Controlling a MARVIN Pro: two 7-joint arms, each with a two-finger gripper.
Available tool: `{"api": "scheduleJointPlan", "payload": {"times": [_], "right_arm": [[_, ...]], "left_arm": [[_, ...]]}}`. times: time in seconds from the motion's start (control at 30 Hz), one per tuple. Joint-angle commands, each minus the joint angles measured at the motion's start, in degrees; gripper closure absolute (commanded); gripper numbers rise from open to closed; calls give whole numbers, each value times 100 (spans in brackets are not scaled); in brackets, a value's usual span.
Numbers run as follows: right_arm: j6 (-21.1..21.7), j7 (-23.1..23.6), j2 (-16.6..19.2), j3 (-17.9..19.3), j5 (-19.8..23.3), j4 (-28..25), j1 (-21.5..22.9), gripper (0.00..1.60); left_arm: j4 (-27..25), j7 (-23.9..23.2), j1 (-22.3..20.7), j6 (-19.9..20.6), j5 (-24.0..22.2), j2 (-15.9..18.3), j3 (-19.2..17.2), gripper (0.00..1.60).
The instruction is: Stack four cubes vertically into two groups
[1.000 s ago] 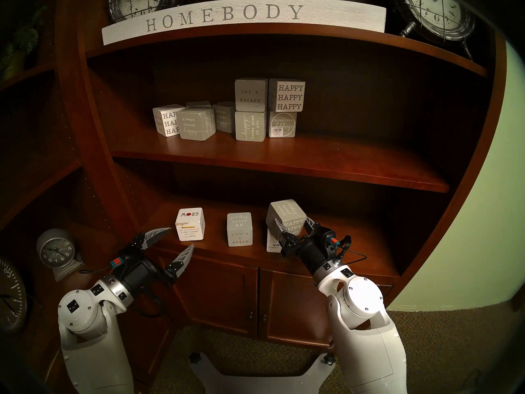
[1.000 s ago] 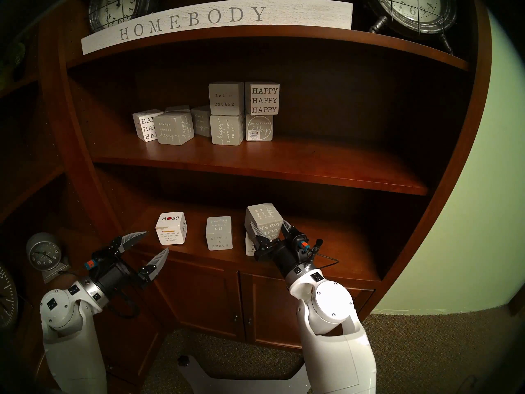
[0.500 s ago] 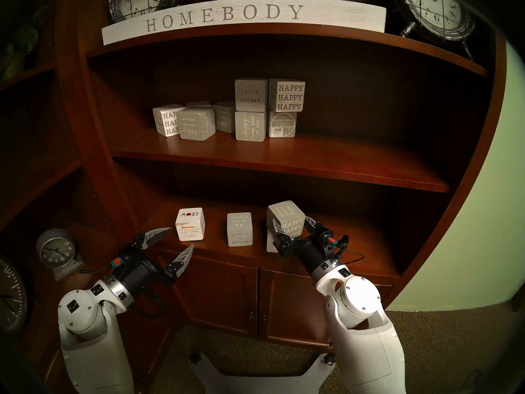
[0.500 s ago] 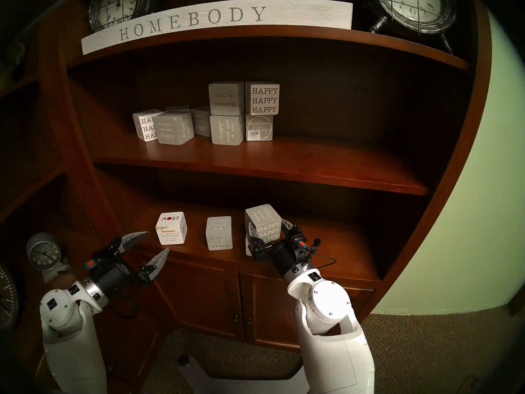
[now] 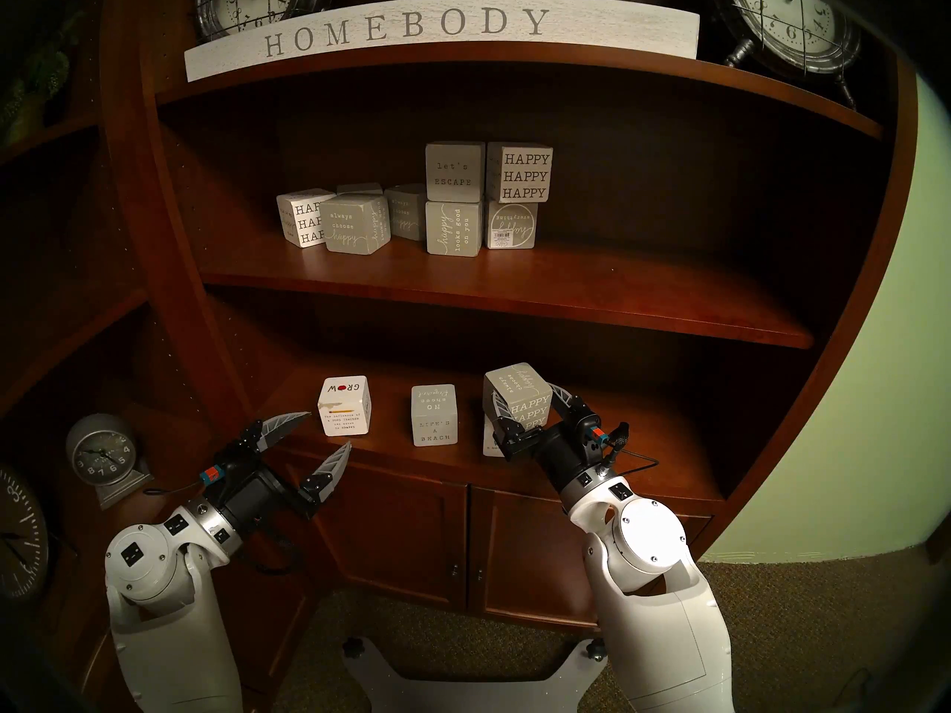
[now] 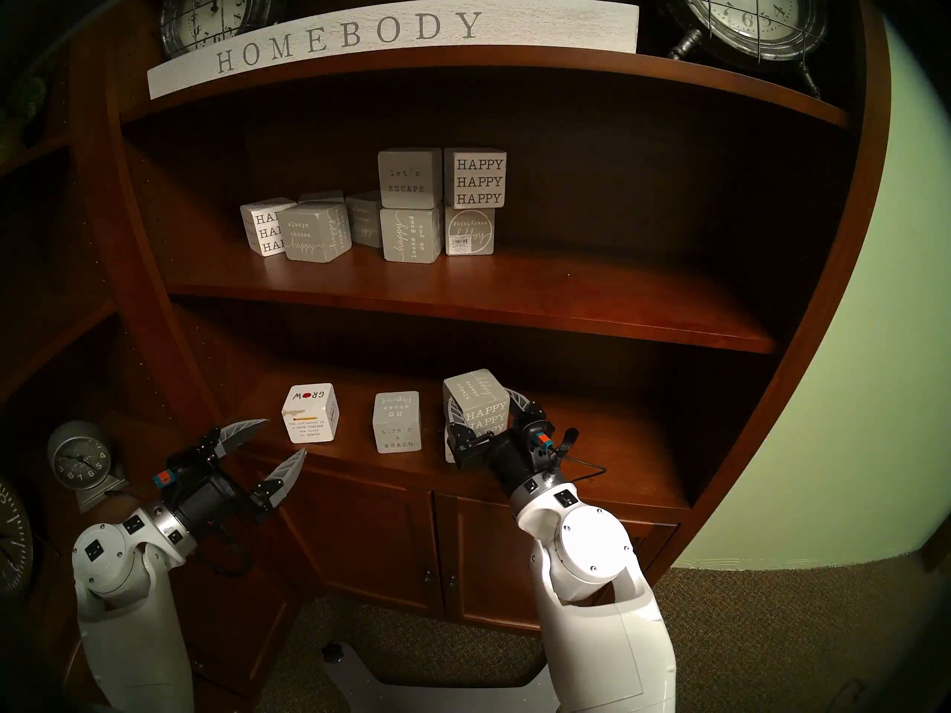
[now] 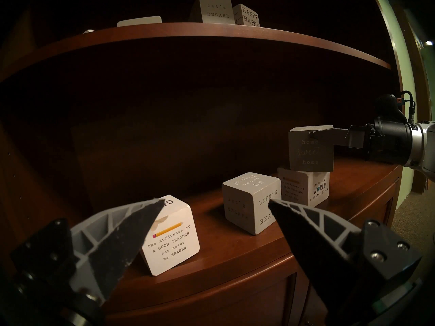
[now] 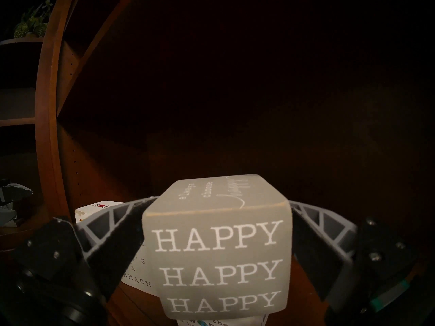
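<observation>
The right gripper has its jaws spread to either side of the grey "HAPPY HAPPY HAPPY" cube, with a sliver of gap showing at each finger in the right wrist view, so it is not clamping the cube. That cube sits squarely on top of a white cube, the two forming one stack at the right end of the lower shelf. Just left of the stack stands the grey "LIFE'S A BEACH" cube, alone on the shelf. Further left is a white "GROW" cube with its red dot on top, also alone. The left gripper hovers in front of that cube, near the shelf's edge, jaws wide and empty. On the shelf above, a cluster of other lettered cubes sits apart.
</observation>
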Motion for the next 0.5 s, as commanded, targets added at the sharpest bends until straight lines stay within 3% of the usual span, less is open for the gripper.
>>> {"api": "scheduleJointPlan", "payload": {"times": [0.0,0.47], "right_arm": [[-119,46,-26,-32,36,-146,190,0],[-141,67,-18,-98,82,-242,256,0]], "left_arm": [[-76,6,4,8,-19,12,-5,0],[-77,6,5,8,-19,12,-5,0]]}}
